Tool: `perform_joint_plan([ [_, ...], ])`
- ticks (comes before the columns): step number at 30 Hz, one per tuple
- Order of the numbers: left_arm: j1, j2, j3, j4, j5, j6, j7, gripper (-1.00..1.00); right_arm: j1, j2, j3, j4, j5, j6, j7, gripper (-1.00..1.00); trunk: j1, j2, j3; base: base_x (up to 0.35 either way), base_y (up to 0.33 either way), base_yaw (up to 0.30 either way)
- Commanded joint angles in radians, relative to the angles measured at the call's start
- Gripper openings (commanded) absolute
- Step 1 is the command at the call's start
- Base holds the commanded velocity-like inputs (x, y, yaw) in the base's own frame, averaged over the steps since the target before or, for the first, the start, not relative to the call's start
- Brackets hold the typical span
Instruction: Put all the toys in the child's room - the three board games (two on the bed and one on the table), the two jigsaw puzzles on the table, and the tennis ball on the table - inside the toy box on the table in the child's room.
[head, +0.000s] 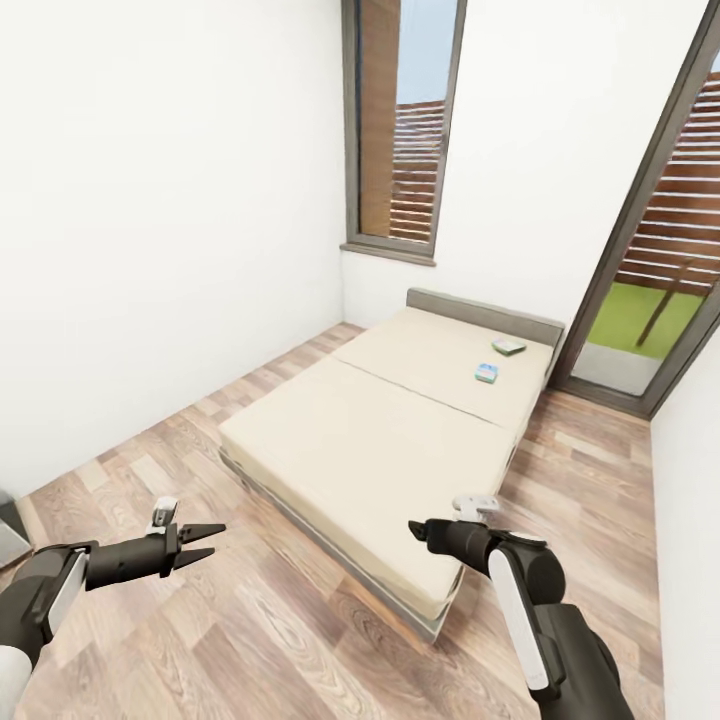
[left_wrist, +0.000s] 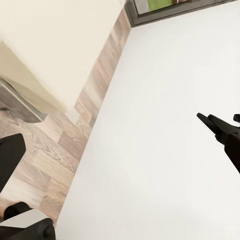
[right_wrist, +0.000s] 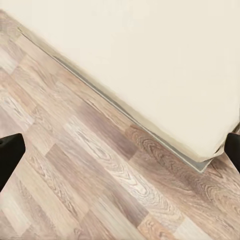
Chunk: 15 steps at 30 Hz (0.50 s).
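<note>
The bed (head: 380, 440) lies ahead on the wood floor, two beige pads with a grey headboard at its far end. On the far pad rest two board games, a white-and-green box (head: 509, 347) near the headboard and a blue box (head: 487, 373) just in front of it. My left gripper (head: 205, 542) hangs open over the floor, left of the bed's near corner. My right gripper (head: 419, 529) is over the bed's near edge; the right wrist view shows its fingertips (right_wrist: 10, 155) spread wide, open and empty. The table, the toy box and the other toys are out of view.
White walls close the room on the left and at the back, with a tall window (head: 405, 120) behind the bed. A glass door (head: 660, 300) stands at the right. A grey object (head: 8, 535) shows at the left edge. Wood floor (head: 250, 620) runs along both sides of the bed.
</note>
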<state>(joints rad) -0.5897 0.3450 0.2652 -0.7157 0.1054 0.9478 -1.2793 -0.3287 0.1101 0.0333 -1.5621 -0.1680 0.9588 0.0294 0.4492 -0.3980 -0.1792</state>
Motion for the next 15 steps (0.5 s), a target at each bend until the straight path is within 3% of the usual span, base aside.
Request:
perform_joint_plan([
  [1,-0.001,0.000,0.000,0.000,0.002,0.008,-0.002,1.00,-0.001,0.000,0.001,0.000,0.001,0.005,0.003,1.00,0.001,-0.002,-0.002,0.126,0.000,0.289],
  [9,-0.001,-0.001,0.000,0.001,0.002,0.008,0.000,1.00,-0.001,0.000,0.005,0.000,0.001,0.005,0.003,1.00,0.001,-0.002,-0.002,0.126,-0.011,0.290],
  [15,-0.001,-0.001,0.000,0.000,0.003,0.008,0.000,1.00,-0.001,0.000,0.006,0.001,0.000,0.004,0.003,1.00,0.001,-0.002,-0.002,0.113,-0.141,0.290],
])
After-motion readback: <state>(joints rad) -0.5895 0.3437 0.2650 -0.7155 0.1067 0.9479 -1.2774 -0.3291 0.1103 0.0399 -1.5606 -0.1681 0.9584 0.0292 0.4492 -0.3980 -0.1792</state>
